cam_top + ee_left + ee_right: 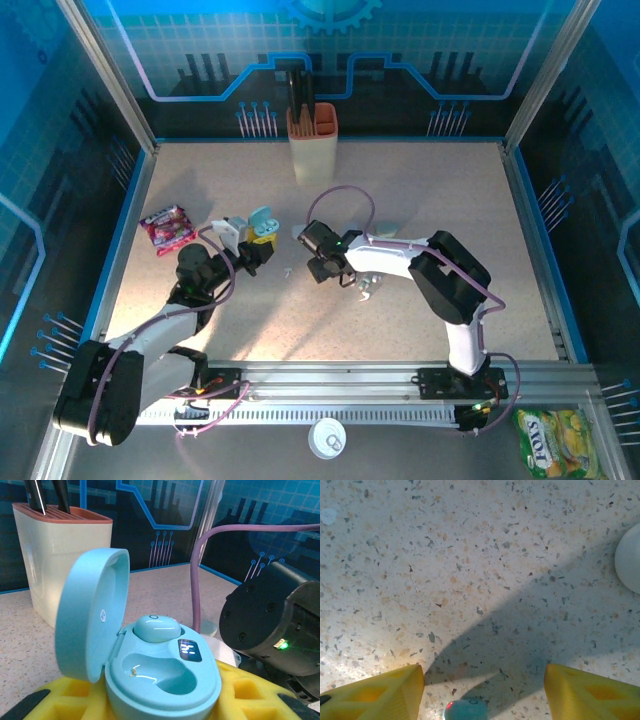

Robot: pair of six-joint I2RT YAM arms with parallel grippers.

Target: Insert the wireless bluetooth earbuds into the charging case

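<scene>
Now | left gripper [160, 702] clamped on open charging case [165, 680] | seated earbud [152, 627] in 12 o'clock socket, 6 o'clock socket bare | right gripper [484, 687] apart over loose earbud [465, 711]

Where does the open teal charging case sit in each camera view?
Top external: teal charging case left of centre, in the left end effector.
Left wrist: bottom centre, lid open to the left.
Right wrist: speckled table, teal earbud at bottom.
Shared landmark: the knife block.
</scene>
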